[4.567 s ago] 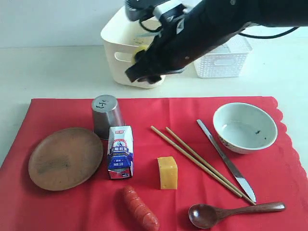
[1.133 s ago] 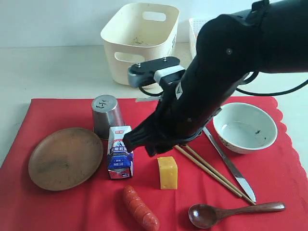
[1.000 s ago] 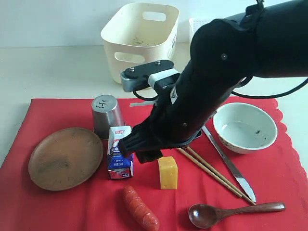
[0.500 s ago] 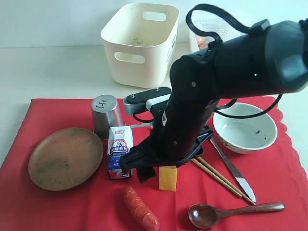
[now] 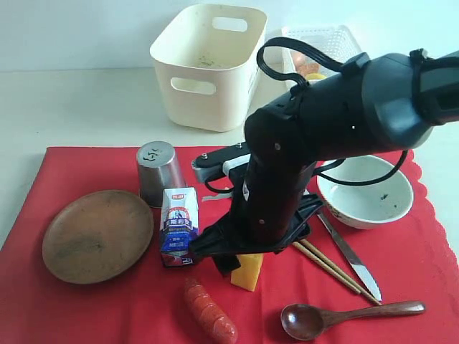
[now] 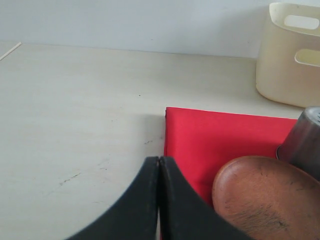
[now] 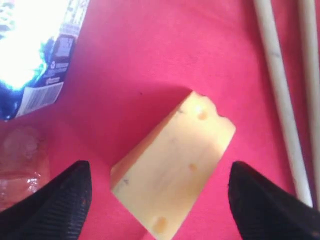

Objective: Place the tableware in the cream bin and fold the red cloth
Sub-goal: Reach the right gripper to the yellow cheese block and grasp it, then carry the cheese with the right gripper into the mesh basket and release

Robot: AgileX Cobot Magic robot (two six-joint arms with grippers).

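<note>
Because the right jaws hang wide open either side of the cheese [image 7: 172, 165], which sits askew between them on the cloth [image 5: 72, 315], they should square to its flat faces before closing, clear of the chopsticks [image 7: 274, 85]; the left jaws are shut, and the tableware [image 5: 97, 236] lies on the cloth.

The red cloth [image 5: 79, 315] is seen as matt fabric. The plate [image 5: 97, 236] is made of dull, grained wood, the cup [image 5: 159, 175] of brushed steel, the spoon [image 5: 305, 321] of polished dark wood. The bowl [image 5: 367, 217] is glazed glossy. The cream bin [image 5: 229, 100] is moulded in smooth plastic.
</note>
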